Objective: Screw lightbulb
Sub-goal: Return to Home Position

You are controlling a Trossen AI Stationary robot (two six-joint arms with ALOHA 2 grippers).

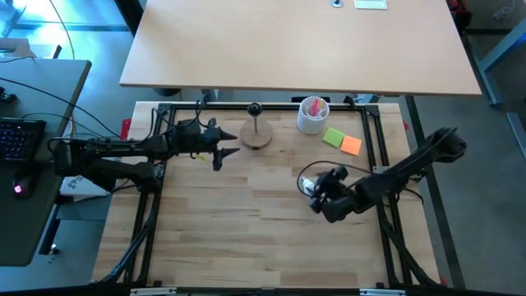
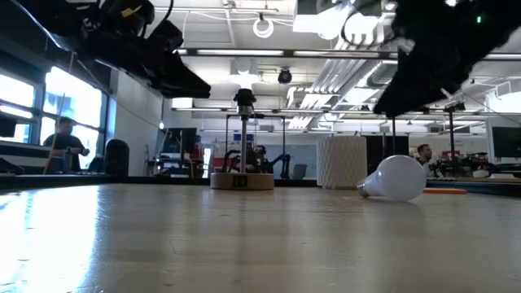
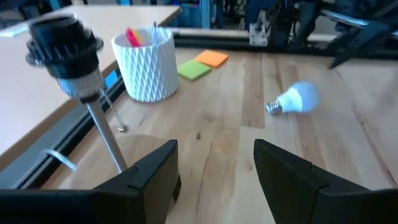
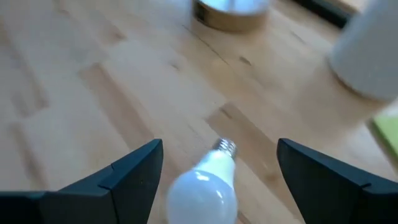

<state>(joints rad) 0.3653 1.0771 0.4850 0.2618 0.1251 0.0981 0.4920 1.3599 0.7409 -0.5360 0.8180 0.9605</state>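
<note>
No word, number or brand can be read in any view. Near the middle of the low view, the round wooden lamp stand has a small dark label on the rim of its base, too small to make out. In the high view, a white sheet at the upper edge, lying on the pale wooden desk, and a white tag at the left show no legible marks.

White lightbulb, silver base; white diamond-ribbed cup; green note; orange note.
</note>
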